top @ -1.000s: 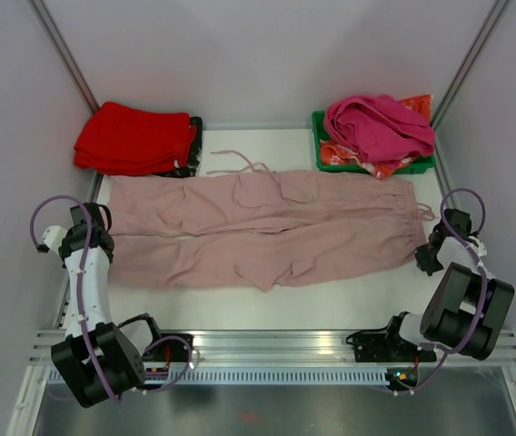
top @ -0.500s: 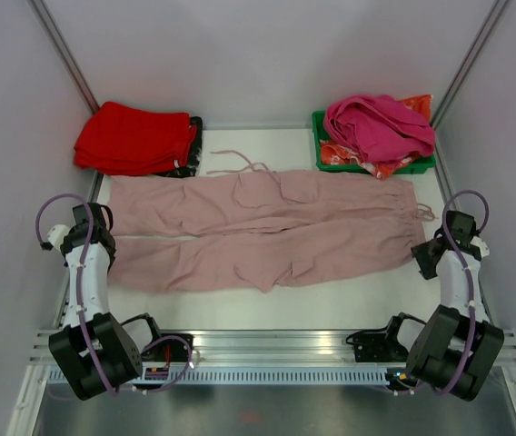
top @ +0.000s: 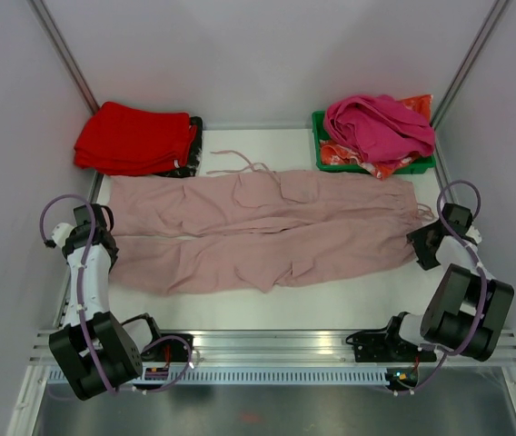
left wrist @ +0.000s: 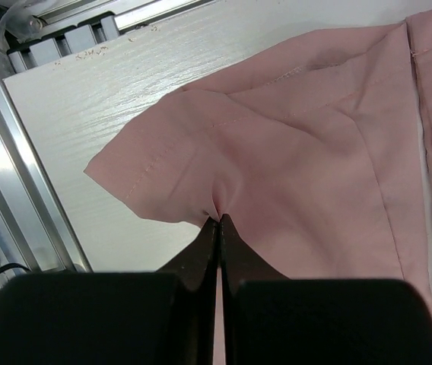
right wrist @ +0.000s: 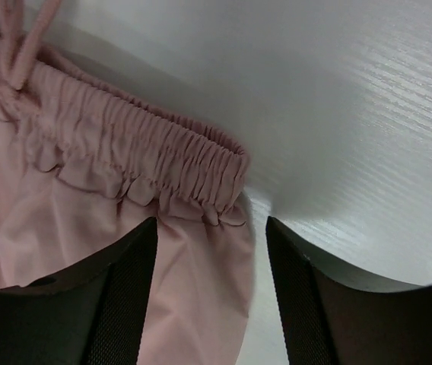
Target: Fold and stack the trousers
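Observation:
The pale pink trousers (top: 258, 232) lie flat across the table, leg hems to the left and elastic waistband to the right. My left gripper (left wrist: 217, 222) is shut on the hem edge of the near leg (left wrist: 201, 144), which puckers at the fingertips; from above the left gripper (top: 104, 238) sits at that hem. My right gripper (right wrist: 211, 224) is open, its fingers (right wrist: 128, 289) either side of the near corner of the waistband (right wrist: 140, 156), not pinching it. From above the right gripper (top: 421, 243) is at the waist end. Drawstring cords (top: 235, 162) trail at the back.
Folded red garments (top: 135, 138) are stacked at the back left. A green bin (top: 320, 154) at the back right holds a magenta garment (top: 381, 123). An aluminium rail (top: 276, 345) runs along the near edge, and walls close in both sides.
My right gripper has opened and let go of the waistband corner, and has shifted slightly toward the back. The left gripper stays shut on the hem, hardly moved.

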Controlling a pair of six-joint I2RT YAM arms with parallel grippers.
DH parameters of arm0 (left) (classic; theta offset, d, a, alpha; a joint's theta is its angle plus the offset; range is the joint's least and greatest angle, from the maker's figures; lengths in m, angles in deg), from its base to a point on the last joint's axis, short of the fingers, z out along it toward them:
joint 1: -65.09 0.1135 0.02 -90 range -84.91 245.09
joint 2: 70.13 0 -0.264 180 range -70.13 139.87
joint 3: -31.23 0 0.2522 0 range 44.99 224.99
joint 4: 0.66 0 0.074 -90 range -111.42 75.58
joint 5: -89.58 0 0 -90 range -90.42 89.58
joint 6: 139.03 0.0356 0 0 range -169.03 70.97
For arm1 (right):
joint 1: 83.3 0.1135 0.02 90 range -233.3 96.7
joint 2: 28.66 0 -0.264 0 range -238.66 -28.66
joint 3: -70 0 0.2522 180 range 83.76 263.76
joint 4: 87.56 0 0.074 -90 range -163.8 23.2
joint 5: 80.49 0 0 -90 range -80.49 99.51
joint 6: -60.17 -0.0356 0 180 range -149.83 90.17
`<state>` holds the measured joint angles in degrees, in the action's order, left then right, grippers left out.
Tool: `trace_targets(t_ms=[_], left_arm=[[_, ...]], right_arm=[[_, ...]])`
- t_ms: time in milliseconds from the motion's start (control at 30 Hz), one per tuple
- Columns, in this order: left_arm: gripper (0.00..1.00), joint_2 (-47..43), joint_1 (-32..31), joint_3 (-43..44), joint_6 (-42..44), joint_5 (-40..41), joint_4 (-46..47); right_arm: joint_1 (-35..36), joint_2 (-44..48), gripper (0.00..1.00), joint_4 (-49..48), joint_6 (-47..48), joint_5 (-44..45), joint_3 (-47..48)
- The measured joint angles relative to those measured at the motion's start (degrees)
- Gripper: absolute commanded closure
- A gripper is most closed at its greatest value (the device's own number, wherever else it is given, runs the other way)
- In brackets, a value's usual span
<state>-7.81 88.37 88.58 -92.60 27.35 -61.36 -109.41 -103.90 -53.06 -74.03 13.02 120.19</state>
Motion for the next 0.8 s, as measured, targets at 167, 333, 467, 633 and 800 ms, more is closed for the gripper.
trace_targets(t_ms=[167,333,467,633,800], left_arm=[[0.98,0.0,0.0,-0.2,0.0,0.1,-0.1],[0.98,0.0,0.0,-0.6,0.0,0.2,-0.3],[0.98,-0.1,0.0,-0.4,0.0,1.0,-1.1],[0.98,0.0,0.0,2.5,-0.8,4.4,-4.6],[0.98,0.0,0.0,4.7,-2.0,7.5,-8.2]], right_arm=[[0.0,-4.2,0.50,-2.9,-0.6,1.3,0.5],[0.0,-5.5,1.00,-2.5,-0.3,3.8,1.2],[0.0,-5.3,1.00,2.8,-0.6,6.7,2.6],[-0.4,-0.3,1.00,11.8,-0.6,10.6,2.4],[-2.7,7.1,1.00,19.5,0.3,13.0,2.3]])
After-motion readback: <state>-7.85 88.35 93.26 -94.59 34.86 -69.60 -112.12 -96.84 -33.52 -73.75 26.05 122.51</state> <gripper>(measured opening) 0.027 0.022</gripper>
